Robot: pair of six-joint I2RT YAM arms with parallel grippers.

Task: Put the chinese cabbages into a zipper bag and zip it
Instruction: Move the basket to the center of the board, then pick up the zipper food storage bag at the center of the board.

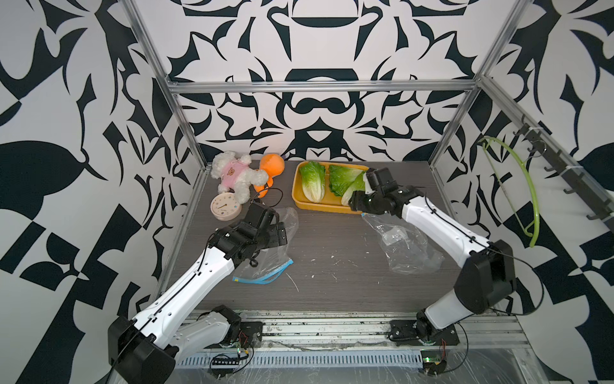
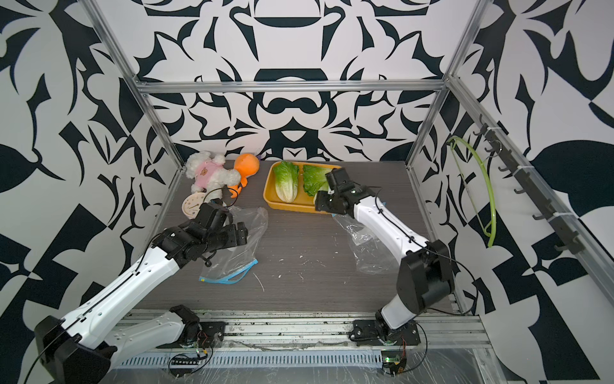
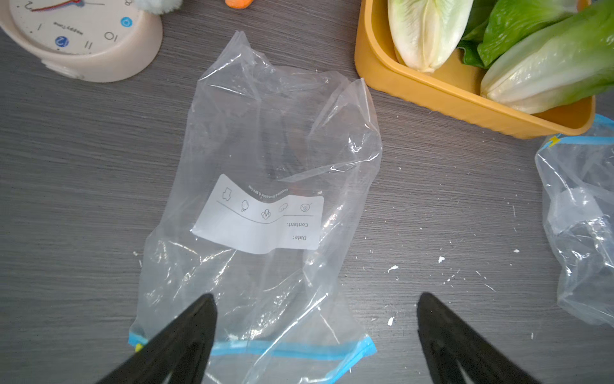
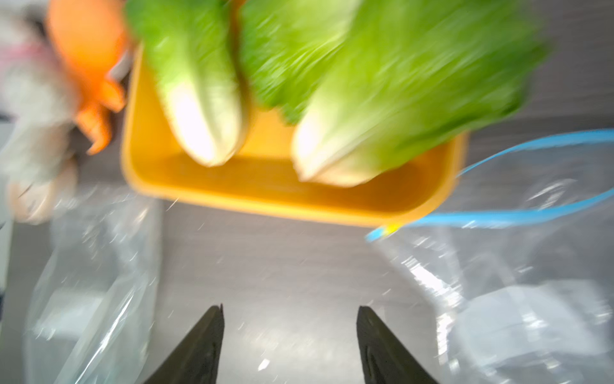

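Grey wood-grain table [image 1: 332, 266] carries a yellow plastic tray [image 1: 319, 208] at its far side. All three chinese cabbages [image 1: 312, 181] lie in it, long axes far to near, pale bases near. The left clear zipper bag [image 3: 265, 149] and the right clear zipper bag [image 1: 408, 252] look empty. The right gripper [image 4: 289, 309], spread and holding nothing, is at the tray's near right corner, so it is nearer. The left gripper [image 3: 315, 296] hangs wide apart over the left bag.

White-and-black left arm [image 1: 199, 276] stretches from seven toward one o'clock, its left gripper [image 3: 315, 296] spread wide; right arm [image 1: 442, 226] leans toward eleven, right gripper [image 4: 289, 306] parted.
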